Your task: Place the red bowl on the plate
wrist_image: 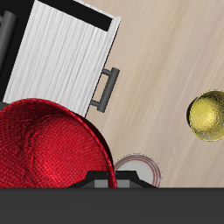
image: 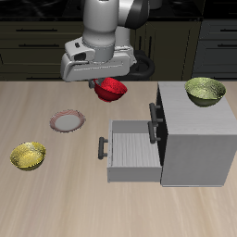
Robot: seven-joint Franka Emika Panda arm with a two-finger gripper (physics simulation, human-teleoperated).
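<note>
**Red bowl carried in the air, short of the plate**

Small glossy bright-red bowl [image: 112,89] gripped at its rim by the two-finger gripper [image: 105,83], fingers closed on it, well above the wooden table [image: 56,204]. Flat round plate with pinkish-brown rim and pale centre [image: 68,120] bare, nearer the table's front edge. Grey cabinet's open drawer [image: 130,148] close by; yellow-green bowl [wrist_image: 212,115] beyond. Risks: rim grip slipping, so a tilted drop; release off-centre, leaving the bowl off the plate.
</note>
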